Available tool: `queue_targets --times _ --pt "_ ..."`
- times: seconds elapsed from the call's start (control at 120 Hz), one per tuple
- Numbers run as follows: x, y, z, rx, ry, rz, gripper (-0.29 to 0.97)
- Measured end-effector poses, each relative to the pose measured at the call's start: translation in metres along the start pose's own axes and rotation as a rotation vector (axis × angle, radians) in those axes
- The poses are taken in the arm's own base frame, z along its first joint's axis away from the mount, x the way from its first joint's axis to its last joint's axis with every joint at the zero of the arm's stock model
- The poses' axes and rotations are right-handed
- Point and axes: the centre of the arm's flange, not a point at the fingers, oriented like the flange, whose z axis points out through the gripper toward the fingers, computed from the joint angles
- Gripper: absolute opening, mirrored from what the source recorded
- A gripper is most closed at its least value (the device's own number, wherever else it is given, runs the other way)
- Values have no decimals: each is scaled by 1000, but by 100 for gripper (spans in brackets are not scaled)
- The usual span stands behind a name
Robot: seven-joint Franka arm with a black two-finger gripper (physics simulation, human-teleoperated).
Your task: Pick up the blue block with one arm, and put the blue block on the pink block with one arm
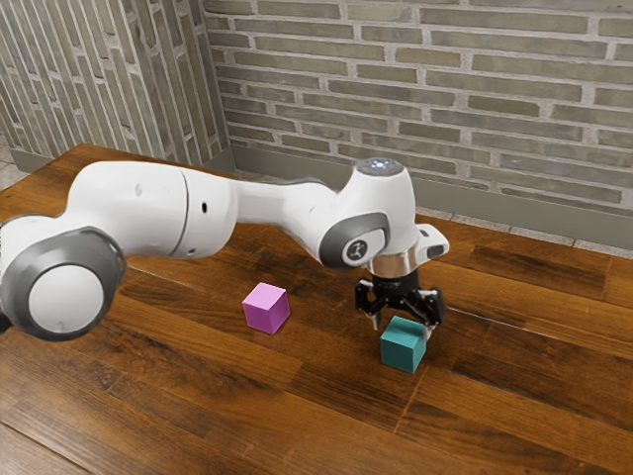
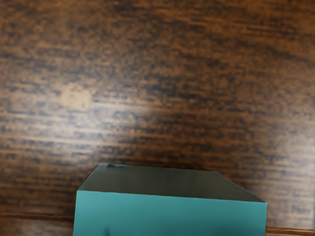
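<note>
A teal-blue block [image 1: 404,344] rests on the wooden table [image 1: 297,416], right of centre in the exterior view. My black gripper [image 1: 402,319] hangs just above the block's top, fingers spread open at either side of its upper edge, not closed on it. A pink block [image 1: 266,308] sits on the table toward the exterior view's left of the blue one, about two blocks away. In the wrist view the blue block [image 2: 170,211] lies close under my hand, with bare wood beyond it.
A brick wall [image 1: 425,89] runs behind the table and along the exterior view's left. My white arm [image 1: 198,213] reaches in low from the left, passing higher than the pink block.
</note>
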Motion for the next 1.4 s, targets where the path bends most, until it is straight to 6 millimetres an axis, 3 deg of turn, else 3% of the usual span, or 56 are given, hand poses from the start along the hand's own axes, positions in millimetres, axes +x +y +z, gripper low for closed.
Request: queue_targets --times 0.492,1.05,1.183,1.3,1.35,1.4 --pt "6 10 20 -13 -10 10 66" --pt "8 7 20 -2 -5 7 41" --pt "9 1 6 17 -1 -1 41" --pt "3 -18 -30 75 -7 -11 41" --pt "-10 -24 -51 100 -12 -8 40" --pt "-23 -45 -73 128 -17 -23 40"
